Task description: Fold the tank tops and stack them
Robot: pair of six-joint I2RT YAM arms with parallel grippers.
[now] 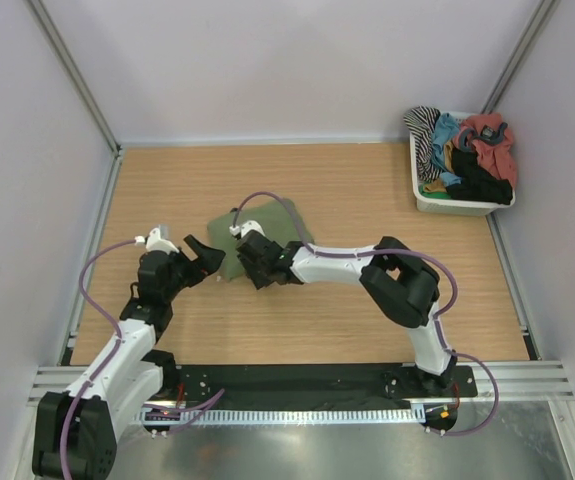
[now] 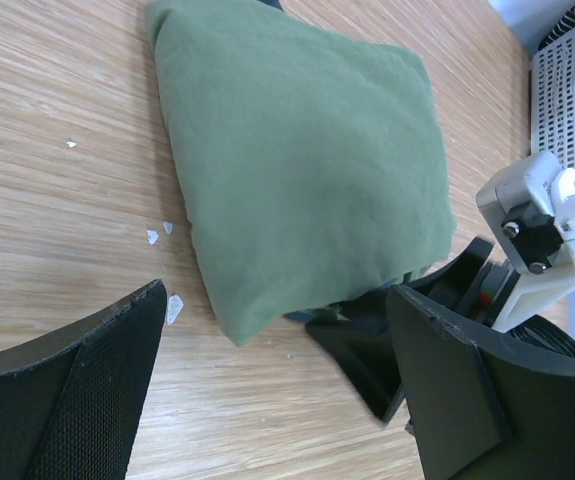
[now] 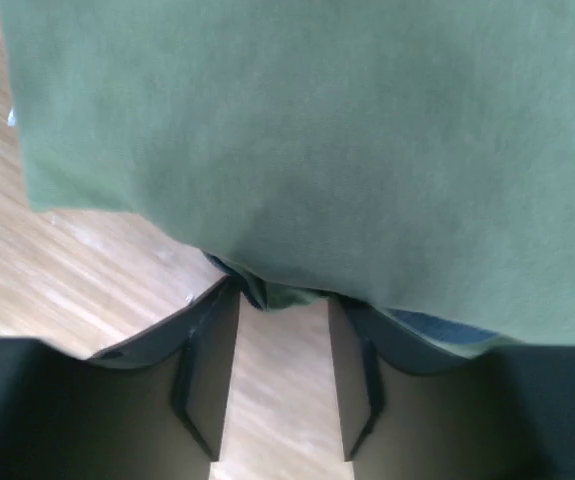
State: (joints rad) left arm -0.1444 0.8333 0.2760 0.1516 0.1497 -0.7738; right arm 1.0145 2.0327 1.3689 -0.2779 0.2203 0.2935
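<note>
The green top (image 1: 267, 222) lies folded into a thick pad left of the desk's (image 1: 367, 190) middle, well clear of every edge. Wood shows on all sides of it, most to the right. The black top (image 1: 479, 182) sits heaped with other clothes in the white bin (image 1: 422, 195) at the far right corner.

The left gripper (image 1: 210, 258) hangs just beside the pad's near left corner, its jaws wide with nothing between them. The right gripper (image 1: 249, 250) is at the pad's near edge with jaws partly apart and desk showing between them. Their tips reach the hem; a small fold of cloth hangs there, unclamped. A few white flecks (image 2: 152, 236) dot the wood by the pad.
</note>
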